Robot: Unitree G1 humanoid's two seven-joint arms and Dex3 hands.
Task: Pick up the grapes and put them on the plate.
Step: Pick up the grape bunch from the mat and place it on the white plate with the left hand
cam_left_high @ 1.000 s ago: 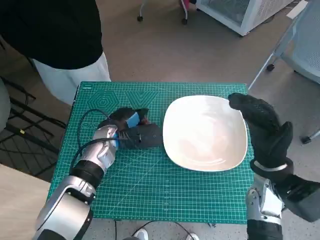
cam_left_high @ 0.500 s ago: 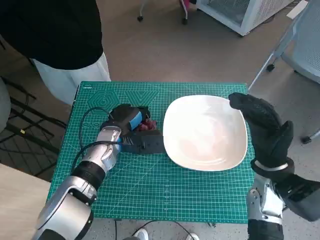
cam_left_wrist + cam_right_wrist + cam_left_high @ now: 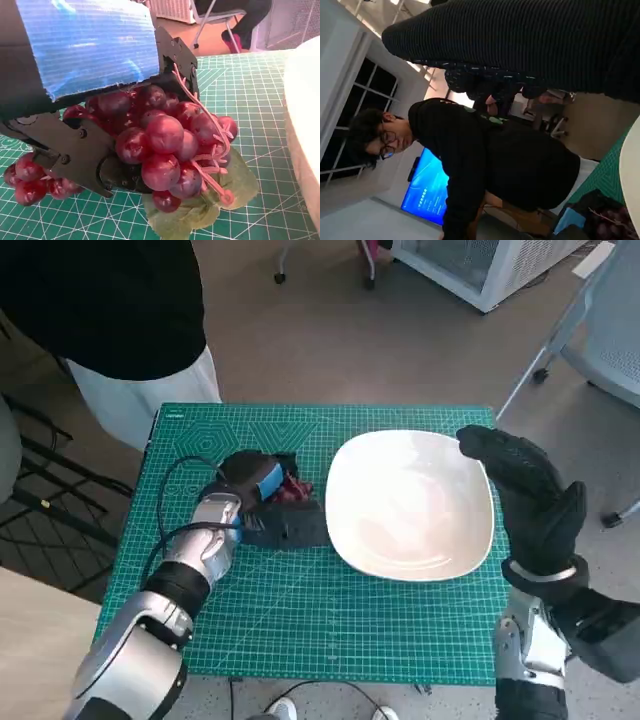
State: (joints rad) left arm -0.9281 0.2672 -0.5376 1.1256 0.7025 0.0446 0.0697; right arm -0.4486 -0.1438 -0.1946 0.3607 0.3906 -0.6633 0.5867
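Under the blue-taped left hand (image 3: pixel 262 498), the grapes (image 3: pixel 165 145) sit gripped in its black fingers (image 3: pixel 75 155), low over the green mat (image 3: pixel 300 620). Just beside that hand lies the white plate (image 3: pixel 410 505). Past the plate's right edge, the gloved right hand (image 3: pixel 525 500) hovers, fingers extended, holding nothing.

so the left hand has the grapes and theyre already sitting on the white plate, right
Not quite. The left hand does grip the grapes, but they are beside the white plate, over the green mat, not on it. The head view shows this.
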